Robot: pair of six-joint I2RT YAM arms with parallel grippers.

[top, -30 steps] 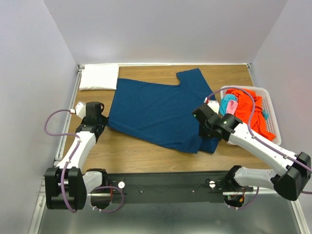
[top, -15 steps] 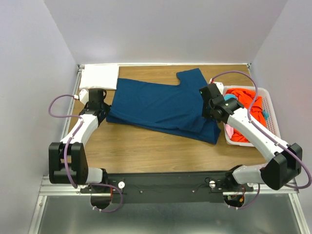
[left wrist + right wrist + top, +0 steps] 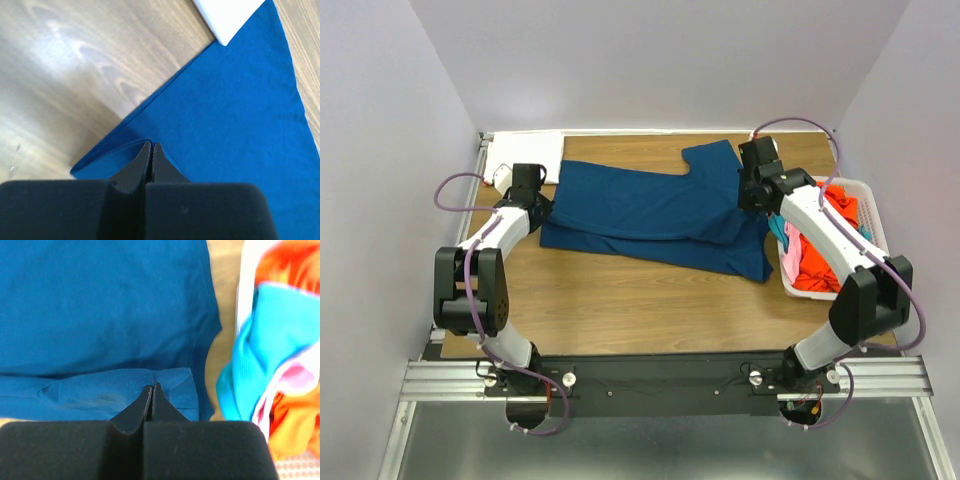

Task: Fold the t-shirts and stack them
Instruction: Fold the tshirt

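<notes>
A large navy blue t-shirt (image 3: 650,210) lies spread across the middle of the table, its near part folded over onto itself. My left gripper (image 3: 542,198) is shut on the shirt's left hem corner (image 3: 125,150), low over the cloth. My right gripper (image 3: 749,203) is shut on the shirt's near sleeve (image 3: 165,380) beside the basket. A folded white t-shirt (image 3: 525,152) lies at the far left corner and shows in the left wrist view (image 3: 225,15). Orange (image 3: 817,270), teal (image 3: 270,350) and pink (image 3: 788,264) shirts lie bunched in the basket.
The white slatted basket (image 3: 855,184) stands at the table's right edge, close to my right arm. Bare wooden tabletop (image 3: 640,300) runs along the near side. A metal rail (image 3: 480,170) edges the table on the left.
Both grippers have moved away from me toward the far side, carrying the blue shirt's near side up and over the shirt, so its near part now lies folded.
</notes>
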